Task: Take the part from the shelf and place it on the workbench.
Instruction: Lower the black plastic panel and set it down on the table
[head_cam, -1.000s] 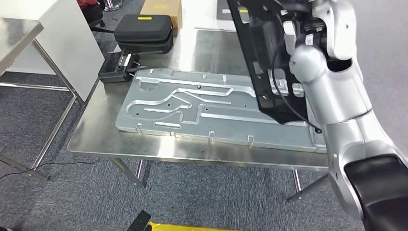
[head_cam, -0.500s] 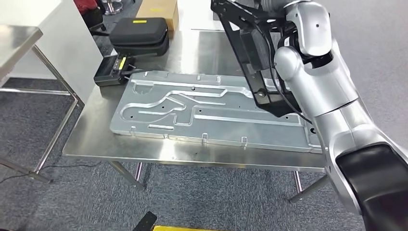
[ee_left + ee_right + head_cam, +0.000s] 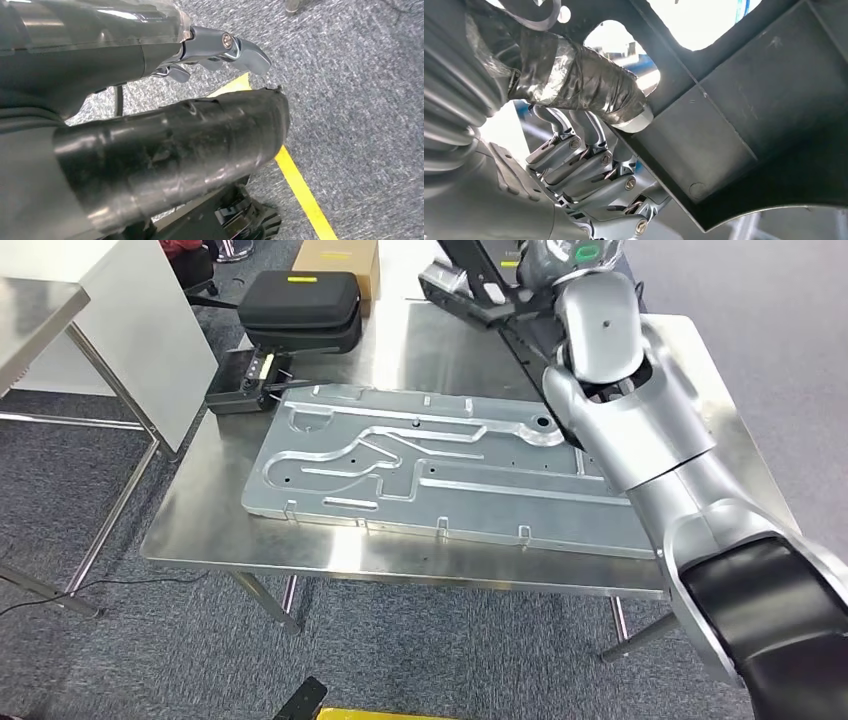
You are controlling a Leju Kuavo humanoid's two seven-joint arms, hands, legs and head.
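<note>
My right hand [image 3: 589, 150] grips a flat black part [image 3: 744, 125], its taped thumb [image 3: 589, 85] lying across the part's near face and the fingers closed on the other face. In the head view the black part [image 3: 480, 285] is tilted and held high over the far side of the steel workbench [image 3: 200, 530], past my raised right arm [image 3: 610, 350]. My left hand [image 3: 215, 50] hangs beside my body above the carpet, fingers apart and holding nothing.
A large stamped silver panel [image 3: 430, 465] covers most of the workbench. At its far left corner lie a small black device [image 3: 240, 380] and a black zip case [image 3: 300, 305], with a cardboard box [image 3: 335, 260] behind. A white cabinet [image 3: 140, 320] stands at the left.
My right arm has swung the black part up and away from the silver panel's right end toward the far side of the bench. The head view shifted slightly.
</note>
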